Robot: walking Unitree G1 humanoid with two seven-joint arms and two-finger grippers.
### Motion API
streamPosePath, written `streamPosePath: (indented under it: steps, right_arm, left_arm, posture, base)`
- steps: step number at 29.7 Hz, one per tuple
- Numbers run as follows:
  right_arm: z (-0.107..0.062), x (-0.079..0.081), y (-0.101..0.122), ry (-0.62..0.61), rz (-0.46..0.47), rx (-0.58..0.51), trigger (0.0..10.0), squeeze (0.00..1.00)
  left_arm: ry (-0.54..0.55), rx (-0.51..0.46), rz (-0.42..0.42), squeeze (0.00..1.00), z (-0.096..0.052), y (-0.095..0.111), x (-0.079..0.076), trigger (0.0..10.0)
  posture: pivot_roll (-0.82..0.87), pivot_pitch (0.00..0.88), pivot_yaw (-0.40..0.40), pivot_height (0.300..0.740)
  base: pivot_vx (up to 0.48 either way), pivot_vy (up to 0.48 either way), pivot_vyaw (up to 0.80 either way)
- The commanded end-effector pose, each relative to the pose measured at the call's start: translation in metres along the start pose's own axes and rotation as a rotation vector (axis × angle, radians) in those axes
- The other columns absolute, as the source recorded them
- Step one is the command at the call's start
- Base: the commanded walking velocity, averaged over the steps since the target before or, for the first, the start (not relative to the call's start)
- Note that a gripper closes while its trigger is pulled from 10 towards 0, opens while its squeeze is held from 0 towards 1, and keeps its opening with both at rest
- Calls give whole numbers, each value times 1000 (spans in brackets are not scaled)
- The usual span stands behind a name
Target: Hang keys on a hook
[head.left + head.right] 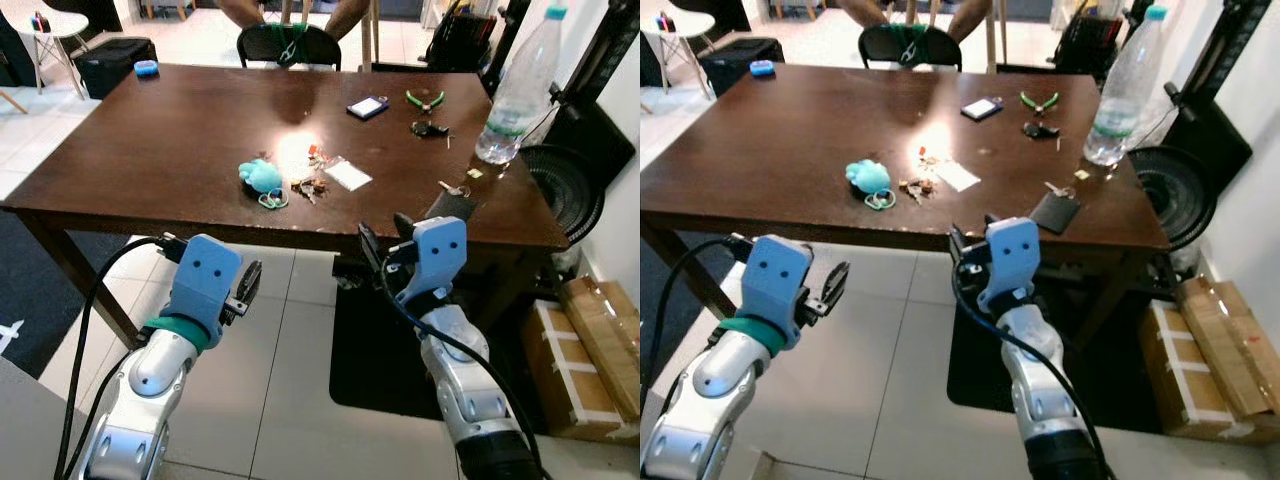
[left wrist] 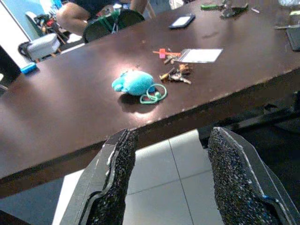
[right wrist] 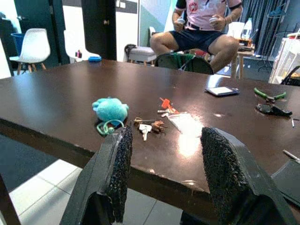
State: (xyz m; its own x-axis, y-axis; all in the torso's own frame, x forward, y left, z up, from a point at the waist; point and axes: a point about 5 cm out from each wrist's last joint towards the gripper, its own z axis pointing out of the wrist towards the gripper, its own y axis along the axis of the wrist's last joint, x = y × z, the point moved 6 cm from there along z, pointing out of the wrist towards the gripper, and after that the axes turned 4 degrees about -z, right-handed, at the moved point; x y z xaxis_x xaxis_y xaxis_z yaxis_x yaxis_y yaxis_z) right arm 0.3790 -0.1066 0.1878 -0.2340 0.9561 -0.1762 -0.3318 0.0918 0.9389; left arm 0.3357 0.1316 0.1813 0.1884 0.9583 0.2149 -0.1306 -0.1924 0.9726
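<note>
On the dark wooden table (image 1: 150, 150), near its front edge, the keys (image 1: 308, 186) lie just beside a teal plush toy (image 1: 261, 175) with a green ring. Both grippers hover in front of that edge over tiled floor: left gripper (image 2: 171, 180) fingers spread, right gripper (image 3: 164, 176) fingers spread. Individual keys are hard to distinguish. A seated person (image 3: 201, 28) is cut off beyond the table.

Bare wood lies along the table's (image 1: 150, 150) near edge, left of the blue plush toy (image 1: 260, 175) and the keys (image 1: 308, 186). To the right stand obstacles — a dark wallet (image 1: 452, 207) near the edge, a water bottle (image 1: 517, 85) behind.
</note>
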Motion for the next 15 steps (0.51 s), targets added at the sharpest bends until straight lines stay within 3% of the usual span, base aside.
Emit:
streamPosePath:
  steps: [1,15]
  right_arm:
    - [-3,1,-6,1,-3,19,10000,0]
    - [-5,-7,-7,-18,-15,22,10000,0]
  left_arm:
    - [-4,-1,7,0,0,1,0,10000]
    - [-9,6,3,0,2,-1,-1,10000]
  posture:
    - [-65,26,101,740]
    - [-76,26,99,740]
  base:
    - [472,0,0]
    - [475,0,0]
